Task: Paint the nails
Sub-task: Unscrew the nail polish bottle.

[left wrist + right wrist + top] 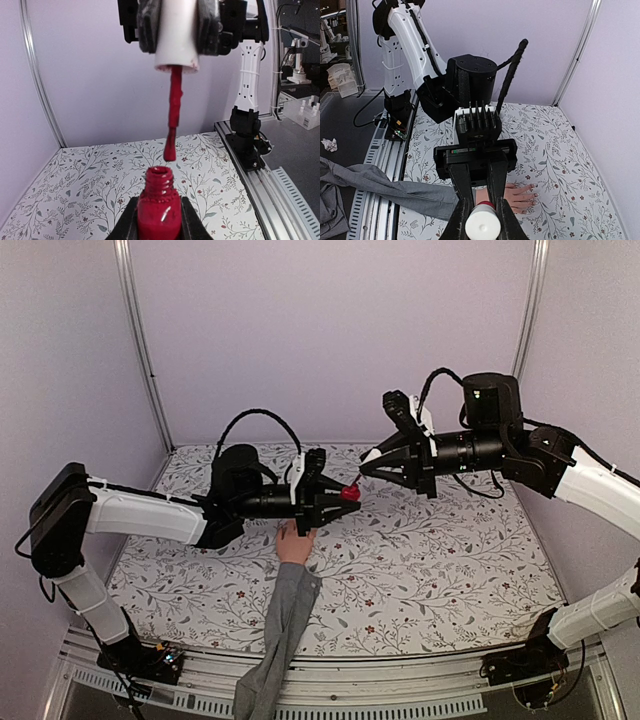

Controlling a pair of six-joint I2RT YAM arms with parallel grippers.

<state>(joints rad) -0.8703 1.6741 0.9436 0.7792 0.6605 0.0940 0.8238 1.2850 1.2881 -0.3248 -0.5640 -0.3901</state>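
My left gripper [345,495] is shut on a small red polish bottle [350,492], held above the table with its neck open; it fills the bottom of the left wrist view [159,212]. My right gripper [372,462] is shut on the white cap [175,35], whose red-coated brush [172,115] hangs with its tip just above the bottle's mouth. The cap also shows in the right wrist view [482,225]. The peach mannequin hand [295,542] lies flat below the left gripper, its grey sleeve [280,630] running to the near edge. Its nails [535,186] show past the left gripper.
The table is covered by a floral cloth [440,560]. Purple walls and metal frame posts [140,340] close in the back and sides. A metal rail [400,705] runs along the near edge.
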